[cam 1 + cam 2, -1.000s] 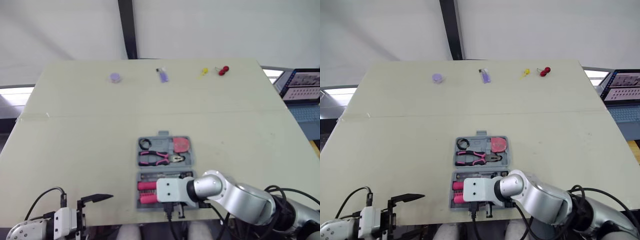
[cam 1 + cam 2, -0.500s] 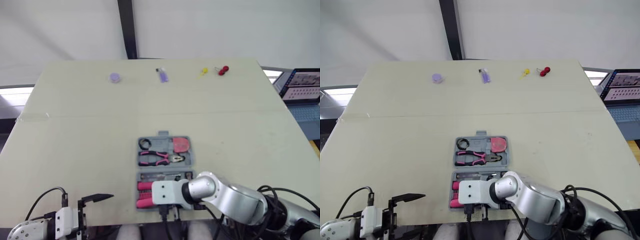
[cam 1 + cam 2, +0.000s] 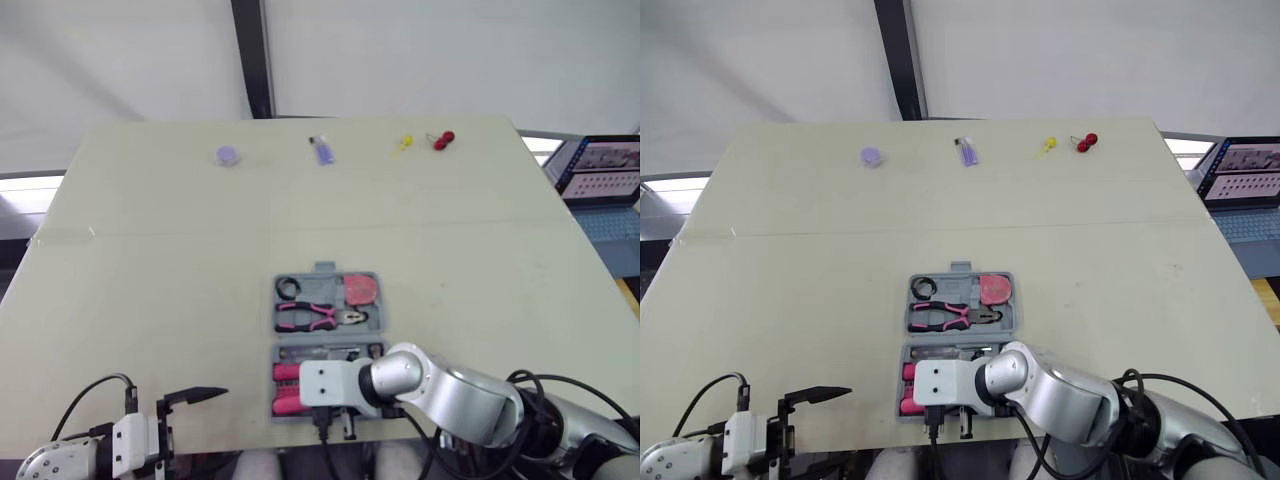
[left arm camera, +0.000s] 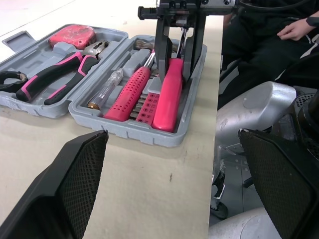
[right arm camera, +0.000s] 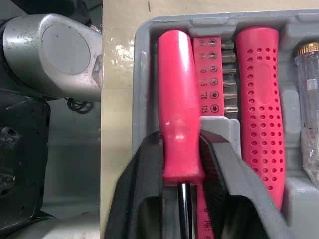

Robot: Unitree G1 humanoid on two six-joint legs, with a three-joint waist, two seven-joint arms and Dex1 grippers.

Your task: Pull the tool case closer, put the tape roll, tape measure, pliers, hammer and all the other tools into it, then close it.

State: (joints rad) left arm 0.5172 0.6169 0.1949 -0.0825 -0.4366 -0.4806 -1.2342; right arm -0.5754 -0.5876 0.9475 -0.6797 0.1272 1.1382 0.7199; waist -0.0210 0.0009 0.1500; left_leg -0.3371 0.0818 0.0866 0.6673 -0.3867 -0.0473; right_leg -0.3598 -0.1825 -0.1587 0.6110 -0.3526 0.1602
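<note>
The grey tool case (image 3: 326,270) lies open near the table's front edge. Its far half holds the black tape roll (image 3: 289,288), the pink-handled pliers (image 3: 320,318) and the red tape measure (image 3: 362,289). In the near half lie a perforated pink-handled hammer (image 5: 259,89), a pink bit holder (image 5: 214,74) and a pink-handled tool (image 5: 178,99) with a black shaft. My right gripper (image 5: 182,140) is shut on that handle, which lies in its slot at the case's near edge; it also appears in the left wrist view (image 4: 175,69). My left gripper (image 4: 174,194) hangs open at the front left edge.
Small items line the table's far edge: a purple cap (image 3: 229,155), a purple object (image 3: 322,152), a yellow piece (image 3: 405,143) and a red piece (image 3: 443,139). A laptop (image 3: 605,170) stands off the right side. A person's hand (image 4: 293,31) rests beyond the front edge.
My right gripper has slid a little to the left over the case's near half, still around the pink handle. The left gripper has not moved.
</note>
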